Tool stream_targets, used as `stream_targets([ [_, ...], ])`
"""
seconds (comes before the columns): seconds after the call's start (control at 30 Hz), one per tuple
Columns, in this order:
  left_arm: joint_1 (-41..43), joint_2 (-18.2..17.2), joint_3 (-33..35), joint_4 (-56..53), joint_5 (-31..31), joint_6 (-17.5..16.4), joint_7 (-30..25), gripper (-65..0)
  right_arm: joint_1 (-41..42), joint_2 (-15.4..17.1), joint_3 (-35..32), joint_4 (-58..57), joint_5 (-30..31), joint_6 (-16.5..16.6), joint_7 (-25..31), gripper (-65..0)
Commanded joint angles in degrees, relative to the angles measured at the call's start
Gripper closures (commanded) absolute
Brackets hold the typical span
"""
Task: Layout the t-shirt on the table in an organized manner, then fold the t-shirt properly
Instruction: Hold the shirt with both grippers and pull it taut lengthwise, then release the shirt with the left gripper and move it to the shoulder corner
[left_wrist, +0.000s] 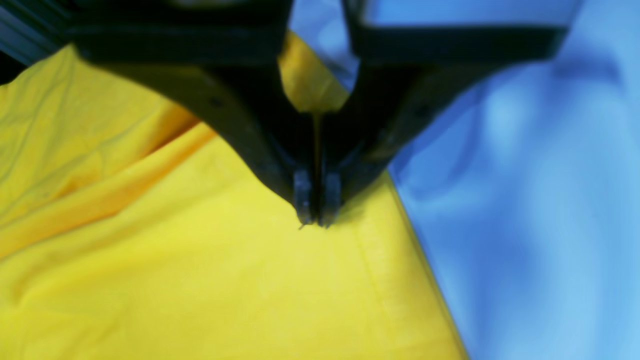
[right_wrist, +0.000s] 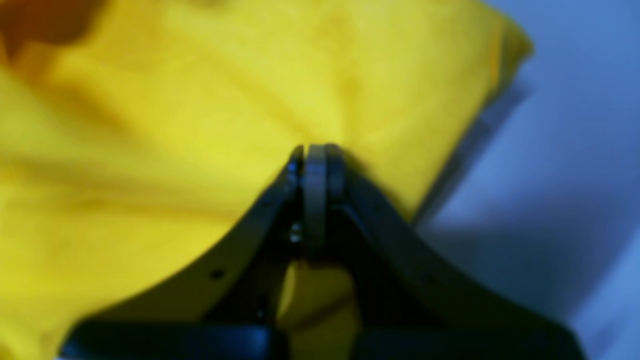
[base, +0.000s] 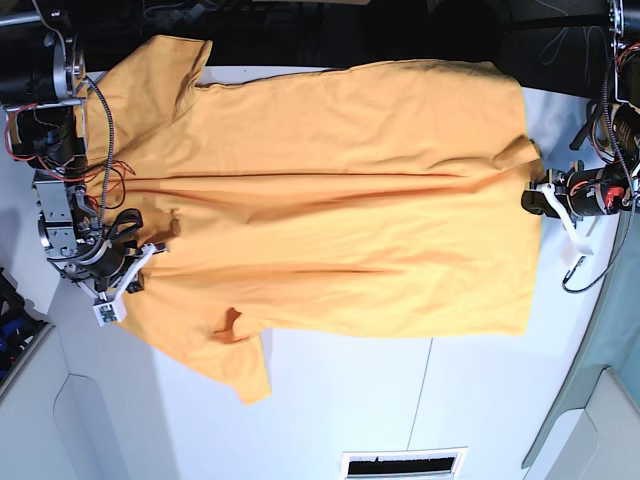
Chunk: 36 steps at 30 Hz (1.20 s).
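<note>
You are working in a robotics lab or test bench, not a home. The table (base: 330, 400) is a bare white work surface with a thin dark seam. At both ends of the table stand robot arms with exposed motors, and loose red and black wires (base: 60, 140) hang at one end. Near the table's edge is a small white frame with a dark slot.

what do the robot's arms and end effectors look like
Both end effectors, left and right, have black fingers tapering to narrow tips. From the base view, the arms are dark metal with white brackets, exposed red and black cables, and a small white tag.
</note>
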Motion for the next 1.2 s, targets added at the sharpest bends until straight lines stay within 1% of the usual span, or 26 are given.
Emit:
stream_targets([
  [0.0, 1.2, -0.3, 0.4, -0.3, 2.4, 0.0, 4.9, -2.8, 0.1, 1.2, 0.2, 0.2, 0.3, -0.2, -1.7, 0.0],
  [0.07, 1.2, -0.3, 0.4, -0.3, 0.3, -1.0, 4.9, -2.8, -1.0, 2.3, 0.6, 0.2, 2.7, -0.2, -1.7, 0.0],
  [0.2, 1.0, -0.5, 0.4, 1.3, -4.2, -1.0, 4.9, -2.8, -3.6, 2.8, 3.9, 2.0, 4.9, -0.2, -1.7, 0.0],
  [0.3, 1.0, -0.5, 0.4, 4.4, -4.2, -1.0, 5.0, -2.9, -5.3, 2.8, 7.7, 4.9, 7.1, -0.2, -1.9, 0.0],
  [0.4, 1.0, -1.1, 0.4, 8.0, -4.5, -1.0, 4.7, -2.9, -6.4, 2.8, 11.8, 8.8, 9.2, -0.2, -3.8, 0.0],
  [0.5, 1.0, -2.3, 0.4, 12.7, -5.9, -0.9, 4.7, -2.9, -7.4, 2.8, 15.8, 14.4, 12.4, 1.1, -7.9, 0.0],
  [0.6, 1.0, -3.2, 0.4, 16.9, -7.3, 0.5, 4.1, -2.9, -8.9, 2.8, 19.7, 21.0, 16.5, 2.6, -14.2, 0.0],
  [0.7, 1.0, -3.3, 0.4, 19.1, -7.1, 0.7, 3.8, -2.9, -11.6, 2.8, 22.9, 28.5, 19.5, 2.6, -20.6, 0.0],
  [0.8, 1.4, -3.3, 0.4, 19.2, -7.7, 0.6, 3.8, -2.9, -16.4, 2.9, 25.0, 35.4, 22.0, 2.6, -26.5, 0.0],
  [0.83, 1.7, -3.3, 0.4, 19.2, -7.7, -0.4, 3.8, -2.8, -18.5, 2.9, 25.6, 37.4, 22.7, 2.6, -27.6, 0.0],
  [0.9, 2.7, -3.3, 0.4, 19.2, -7.6, -2.6, 2.4, -2.8, -23.4, 2.9, 26.5, 40.8, 23.3, 2.6, -27.8, 0.0],
  [1.03, 5.3, -3.1, 0.4, 19.1, -7.5, -2.6, -0.3, -2.8, -32.0, 2.8, 28.6, 44.0, 25.6, 2.6, -27.5, 0.0],
  [1.1, 6.6, -2.7, 0.4, 19.1, -6.9, -2.6, -0.7, -2.8, -34.7, 2.8, 29.2, 44.0, 25.4, 2.6, -27.1, 0.0],
  [1.17, 7.9, -1.9, 0.4, 18.8, -5.1, -2.6, -2.0, -2.8, -37.0, 2.8, 29.2, 43.9, 25.3, 2.6, -24.7, 0.0],
])
